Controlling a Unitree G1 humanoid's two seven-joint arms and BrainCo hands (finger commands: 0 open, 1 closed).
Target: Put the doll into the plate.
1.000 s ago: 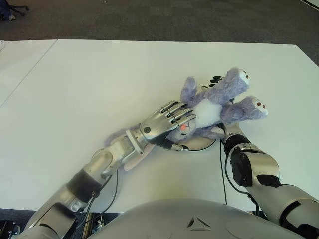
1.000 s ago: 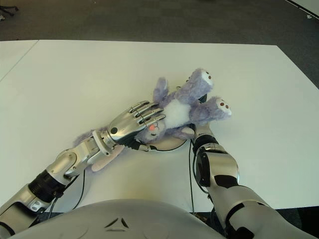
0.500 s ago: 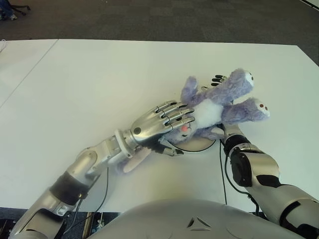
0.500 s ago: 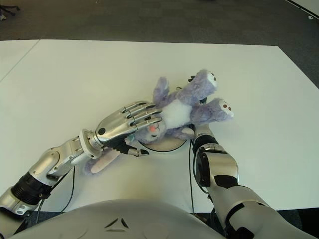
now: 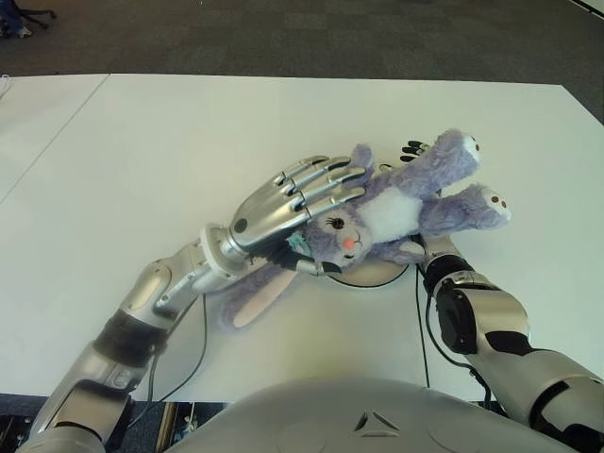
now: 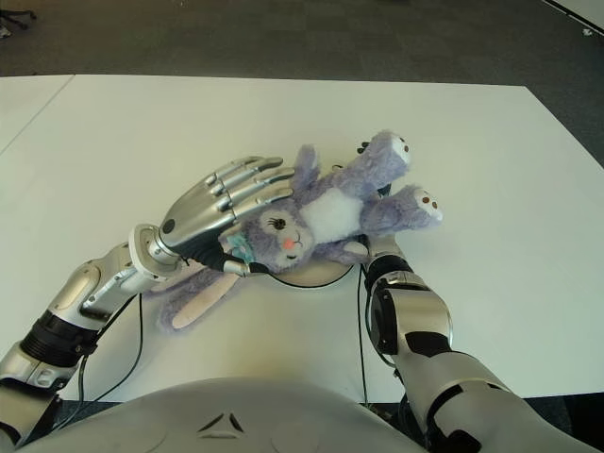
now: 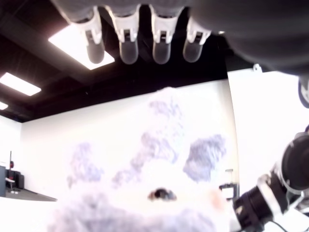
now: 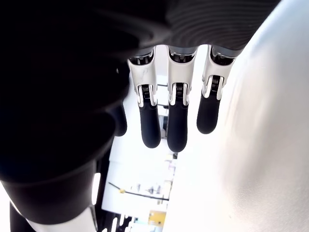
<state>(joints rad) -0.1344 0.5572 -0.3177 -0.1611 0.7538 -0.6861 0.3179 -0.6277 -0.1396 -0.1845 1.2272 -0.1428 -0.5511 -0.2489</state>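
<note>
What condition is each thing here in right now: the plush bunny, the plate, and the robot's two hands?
Purple plush bunny: lying across the plate, face up, legs pointing to the right, one long ear trailing onto the table.
Plate: flat on the white table, mostly covered by the bunny.
Left hand: fingers spread, raised above the bunny's head, holding nothing.
Right hand: under the bunny's far side, fingers extended, gripping nothing.

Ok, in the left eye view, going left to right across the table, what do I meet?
Left hand → doll's face → doll's white belly → doll's feet. The plate lies under the doll; the right hand is mostly hidden behind it.
</note>
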